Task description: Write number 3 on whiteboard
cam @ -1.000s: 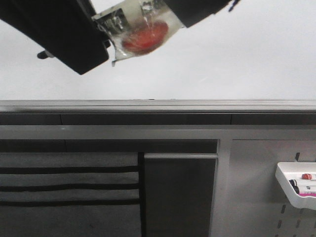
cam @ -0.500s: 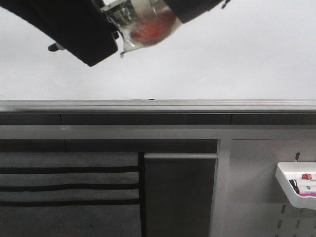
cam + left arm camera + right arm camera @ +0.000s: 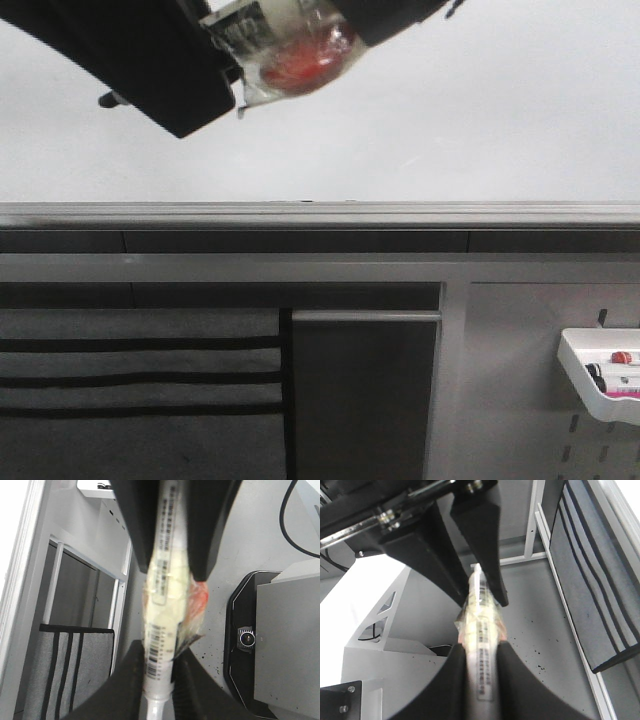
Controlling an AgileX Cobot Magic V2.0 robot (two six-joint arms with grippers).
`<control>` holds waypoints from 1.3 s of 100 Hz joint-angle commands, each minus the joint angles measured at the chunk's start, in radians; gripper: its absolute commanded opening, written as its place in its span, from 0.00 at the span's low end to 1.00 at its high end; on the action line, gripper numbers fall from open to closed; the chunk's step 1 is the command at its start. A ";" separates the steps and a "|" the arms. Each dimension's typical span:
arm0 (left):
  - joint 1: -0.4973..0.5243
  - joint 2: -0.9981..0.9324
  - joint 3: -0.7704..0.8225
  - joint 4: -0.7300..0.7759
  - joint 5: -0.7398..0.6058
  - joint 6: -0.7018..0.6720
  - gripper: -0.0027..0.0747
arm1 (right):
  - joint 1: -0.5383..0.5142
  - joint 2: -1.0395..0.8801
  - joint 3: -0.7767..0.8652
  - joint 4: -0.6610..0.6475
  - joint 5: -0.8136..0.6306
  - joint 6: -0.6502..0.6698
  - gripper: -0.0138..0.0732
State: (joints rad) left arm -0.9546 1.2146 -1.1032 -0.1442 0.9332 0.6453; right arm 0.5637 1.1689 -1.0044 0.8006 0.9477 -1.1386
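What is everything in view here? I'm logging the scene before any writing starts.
large glossy white whiteboard: one, white, upper half of front view, no digit visible
grey metal ledge: one, grey, along the whiteboard's lower edge
tape-wrapped white marker pen: one, white with a red patch, between both pincers
striped fabric: one, grey with black stripes, lower left
dark flat panel: one, dark grey, lower centre
grey pegboard panel: one, lower right
small white tray: one, on the pegboard
left pincer: one, black, shut on the marker
right pincer: one, black, shut on the marker
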 commanded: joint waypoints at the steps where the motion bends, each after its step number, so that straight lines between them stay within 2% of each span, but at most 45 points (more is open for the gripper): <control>1: -0.008 -0.019 -0.027 -0.017 -0.051 -0.016 0.05 | 0.003 -0.014 -0.031 0.052 -0.025 -0.006 0.09; 12: -0.008 -0.019 -0.027 -0.017 -0.051 -0.016 0.15 | 0.003 -0.014 -0.031 0.052 -0.025 -0.006 0.09; 27: -0.008 -0.021 -0.027 0.005 -0.049 -0.016 0.35 | 0.003 -0.016 -0.031 0.052 -0.036 0.001 0.09; 56: 0.044 -0.120 -0.030 0.039 -0.057 -0.112 0.40 | 0.003 -0.074 -0.031 0.047 -0.109 0.043 0.09; 72: 0.099 -0.182 -0.030 0.039 -0.050 -0.152 0.56 | -0.002 -0.132 -0.030 0.026 -0.119 0.069 0.09; 78: 0.121 -0.211 -0.025 0.039 -0.044 -0.179 0.62 | -0.006 -0.159 -0.030 -0.034 -0.126 0.143 0.09; 84: 0.149 -0.242 -0.015 0.041 -0.042 -0.230 0.62 | -0.016 -0.184 -0.030 -0.126 -0.126 0.242 0.09; 99: 0.232 -0.334 0.059 0.061 -0.045 -0.335 0.62 | -0.020 -0.265 -0.019 -0.433 -0.110 0.589 0.09; 115: 0.335 -0.465 0.172 0.093 -0.104 -0.429 0.62 | -0.020 -0.368 0.045 -0.638 -0.146 0.999 0.09; 120: 0.367 -0.502 0.210 0.095 -0.136 -0.455 0.62 | -0.020 -0.399 0.079 -0.655 -0.164 1.041 0.09; 130: 0.420 -0.562 0.262 0.095 -0.198 -0.461 0.62 | -0.020 -0.442 0.144 -0.655 -0.193 1.043 0.09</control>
State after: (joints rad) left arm -0.5729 0.6958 -0.8515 -0.0474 0.8546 0.2105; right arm 0.5499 0.7601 -0.8804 0.1616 0.8447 -0.1401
